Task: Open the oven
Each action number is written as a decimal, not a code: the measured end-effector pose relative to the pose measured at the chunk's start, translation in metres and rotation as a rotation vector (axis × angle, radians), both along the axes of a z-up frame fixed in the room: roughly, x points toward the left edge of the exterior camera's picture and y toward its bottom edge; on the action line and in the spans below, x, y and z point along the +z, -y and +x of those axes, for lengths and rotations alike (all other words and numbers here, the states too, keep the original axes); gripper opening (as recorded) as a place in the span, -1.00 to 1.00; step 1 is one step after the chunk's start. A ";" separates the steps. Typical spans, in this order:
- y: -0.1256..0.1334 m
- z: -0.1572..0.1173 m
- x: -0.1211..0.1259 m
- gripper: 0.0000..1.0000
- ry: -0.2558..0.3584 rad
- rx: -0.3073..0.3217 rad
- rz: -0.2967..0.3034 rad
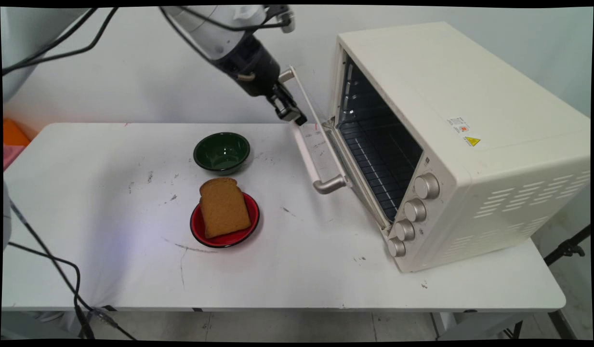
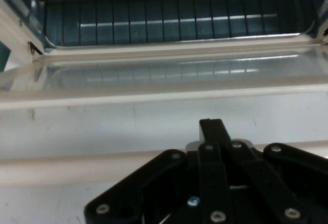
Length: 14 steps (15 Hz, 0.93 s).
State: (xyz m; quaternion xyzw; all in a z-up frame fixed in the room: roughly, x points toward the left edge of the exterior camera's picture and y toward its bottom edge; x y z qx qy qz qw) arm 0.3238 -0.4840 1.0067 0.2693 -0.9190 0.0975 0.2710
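Black two-finger gripper point(image 1: 292, 113), fingers pinched together on nothing, sits just left of the cream toaster oven's point(image 1: 463, 144) half-lowered glass door point(image 1: 309, 140), its silver bar handle point(image 1: 304, 127) running near-to-far, oven cavity beyond.

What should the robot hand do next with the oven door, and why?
Probably keep easing the oven door down a little. The hand sits at the door's handle, and the door hangs only partly open, tilted above the table, so the toaster oven isn't fully open.
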 end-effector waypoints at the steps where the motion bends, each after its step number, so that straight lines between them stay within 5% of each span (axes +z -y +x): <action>1: -0.002 0.004 -0.003 -1.00 -0.006 0.002 -0.003; 14: -0.036 0.065 -0.082 -1.00 -0.127 0.025 -0.061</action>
